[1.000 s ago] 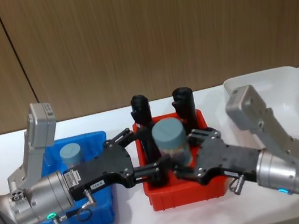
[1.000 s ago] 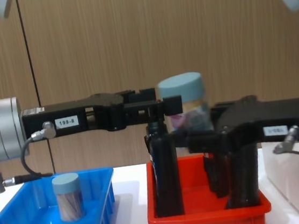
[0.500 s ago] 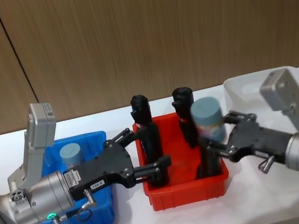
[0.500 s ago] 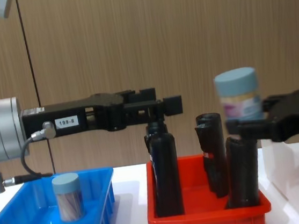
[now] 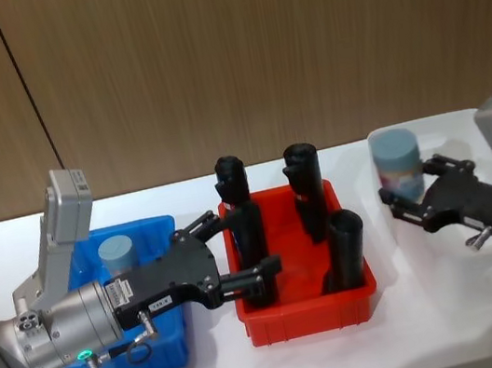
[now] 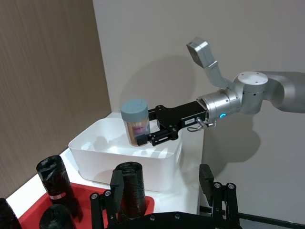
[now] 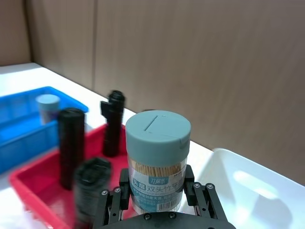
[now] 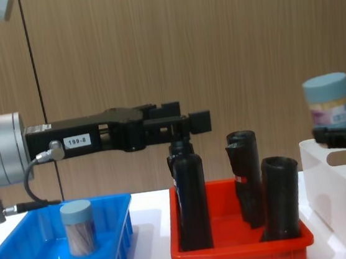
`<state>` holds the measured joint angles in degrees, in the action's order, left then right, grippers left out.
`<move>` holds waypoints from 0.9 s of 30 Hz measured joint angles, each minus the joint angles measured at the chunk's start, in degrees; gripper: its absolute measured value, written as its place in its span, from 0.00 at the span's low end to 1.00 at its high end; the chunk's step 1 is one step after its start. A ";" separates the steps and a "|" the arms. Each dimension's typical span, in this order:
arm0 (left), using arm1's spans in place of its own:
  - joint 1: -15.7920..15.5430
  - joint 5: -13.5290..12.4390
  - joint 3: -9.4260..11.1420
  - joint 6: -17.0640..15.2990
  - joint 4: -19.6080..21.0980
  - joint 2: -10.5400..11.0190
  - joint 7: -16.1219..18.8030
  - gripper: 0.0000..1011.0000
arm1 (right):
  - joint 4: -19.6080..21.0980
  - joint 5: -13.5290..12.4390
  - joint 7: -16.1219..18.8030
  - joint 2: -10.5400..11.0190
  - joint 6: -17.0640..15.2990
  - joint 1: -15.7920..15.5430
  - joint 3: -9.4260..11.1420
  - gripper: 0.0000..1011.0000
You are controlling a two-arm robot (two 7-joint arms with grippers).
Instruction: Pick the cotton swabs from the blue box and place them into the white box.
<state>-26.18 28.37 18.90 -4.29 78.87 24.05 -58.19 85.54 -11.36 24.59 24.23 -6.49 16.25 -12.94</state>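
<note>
Gripping a tub of cotton swabs point(image 5: 395, 154) round its clear body, my right gripper point(image 5: 407, 187) is clenched on it and holds it upright, lid on top, long axis vertical. The tub hangs above the white box point(image 5: 450, 133), just inside the wall that faces the red bin point(image 5: 305, 312), clear of the rim. The box floor lies straight below it, so I judge the coming move is a descent, perhaps nudged further right first. My left gripper point(image 5: 241, 241) hovers with fingers spread over the red bin's black tubes point(image 5: 349, 247), the nearer arm to the second tub point(image 5: 117, 253) standing in the blue box point(image 5: 144, 225)
</note>
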 joint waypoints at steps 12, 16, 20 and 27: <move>0.00 0.00 0.00 0.00 0.00 0.00 0.00 0.99 | -8.32 0.10 -3.80 -0.65 0.08 3.62 0.95 0.64; 0.00 0.00 0.00 0.00 0.00 0.00 0.00 0.99 | -12.02 0.46 -4.80 -1.10 0.10 5.26 1.07 0.64; 0.00 0.00 0.00 0.00 0.00 0.00 0.00 0.99 | -16.25 0.91 -5.67 -1.63 0.14 7.17 1.19 0.64; 0.00 0.00 0.00 0.00 0.00 0.00 0.00 0.99 | -21.34 1.54 -6.52 -2.29 0.34 9.55 1.30 0.80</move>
<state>-26.18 28.37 18.90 -4.28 78.87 24.04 -58.19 64.20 -9.81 18.07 21.94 -6.16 25.79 -11.64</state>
